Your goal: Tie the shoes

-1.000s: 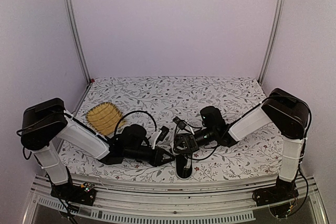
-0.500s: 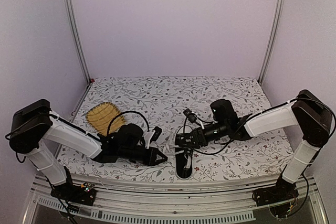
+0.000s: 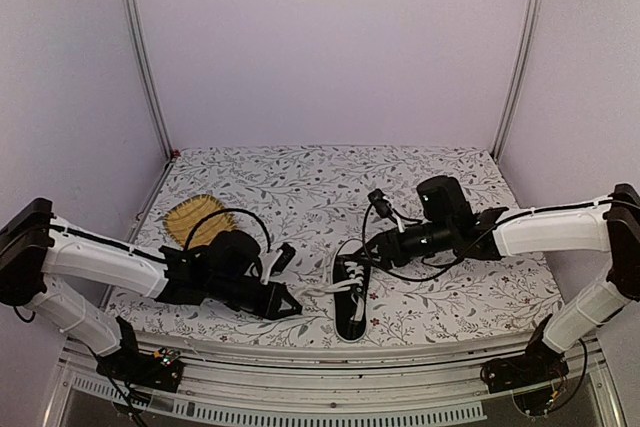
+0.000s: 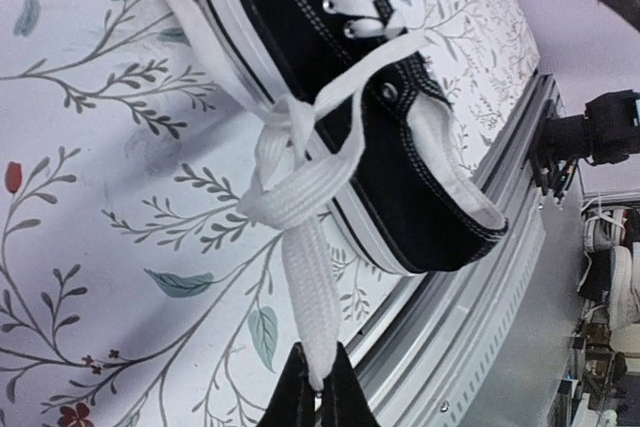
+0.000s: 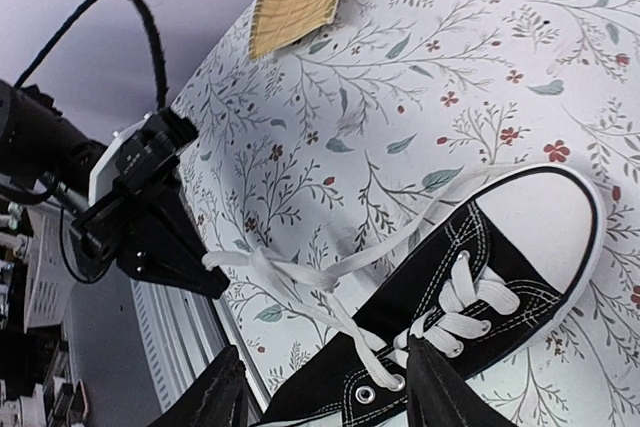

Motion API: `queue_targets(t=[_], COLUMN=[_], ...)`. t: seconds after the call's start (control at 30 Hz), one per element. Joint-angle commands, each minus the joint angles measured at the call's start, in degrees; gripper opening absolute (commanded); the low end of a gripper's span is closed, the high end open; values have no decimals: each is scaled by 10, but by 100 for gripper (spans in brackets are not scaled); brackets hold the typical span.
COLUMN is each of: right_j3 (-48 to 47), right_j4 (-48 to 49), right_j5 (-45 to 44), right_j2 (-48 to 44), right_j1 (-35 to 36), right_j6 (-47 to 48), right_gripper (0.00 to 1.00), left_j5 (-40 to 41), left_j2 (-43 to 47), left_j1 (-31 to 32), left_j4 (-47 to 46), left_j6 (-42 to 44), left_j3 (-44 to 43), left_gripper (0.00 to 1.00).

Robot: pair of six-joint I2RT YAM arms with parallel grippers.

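The black sneaker [image 3: 351,305] with white toe cap lies near the table's front edge, toe pointing away from me. My left gripper [image 3: 290,305] sits to its left, low over the cloth. In the left wrist view this gripper [image 4: 318,387] is shut on the end of a white lace [image 4: 303,257], which runs taut to a crossing beside the shoe [image 4: 400,177]. My right gripper [image 3: 374,245] hovers behind and right of the shoe. Its fingers [image 5: 228,395] stand apart over the shoe's laces, holding nothing. A lace crossing [image 5: 262,265] lies on the cloth.
A yellow woven mat [image 3: 194,222] lies at the back left of the floral cloth [image 3: 330,182]. Black cables [image 3: 235,219] loop over both wrists. The metal rail [image 4: 470,317] of the table's front edge runs right behind the shoe's heel.
The right gripper has opened, let go of its lace and drawn back to the right. The left arm has pulled its lace end further left.
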State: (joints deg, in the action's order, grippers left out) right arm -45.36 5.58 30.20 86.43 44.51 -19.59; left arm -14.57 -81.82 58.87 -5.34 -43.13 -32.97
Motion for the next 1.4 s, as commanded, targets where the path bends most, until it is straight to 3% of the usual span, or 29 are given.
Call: queue_targets(t=[0.0, 0.2, 0.5, 0.83, 1.0, 1.23, 1.37], right_j3=[11, 37, 29, -3, -11, -9, 6], right_j4=[-17, 22, 74, 133, 146, 146, 141], right_j5=[-75, -129, -121, -80, -66, -63, -83], right_j2=[-50, -84, -50, 32, 51, 45, 15], right_j1=[22, 104, 156, 180, 190, 190, 190], right_j6=[-142, -328, -408, -468, -480, -490, -495], right_gripper=[54, 59, 62, 55, 44, 4, 2], left_j5=[-52, -91, -83, -64, -57, -36, -20], left_j2=[37, 20, -3, -13, -21, -31, -23], left_j1=[2, 13, 43, 62, 63, 65, 64], left_j4=[-5, -40, -44, -61, -57, -43, -37], left_j6=[3, 8, 40, 46, 51, 61, 59], left_j3=[-13, -39, -76, -90, -100, -111, -106], left_gripper=[0, 0, 0, 0, 0, 0, 0])
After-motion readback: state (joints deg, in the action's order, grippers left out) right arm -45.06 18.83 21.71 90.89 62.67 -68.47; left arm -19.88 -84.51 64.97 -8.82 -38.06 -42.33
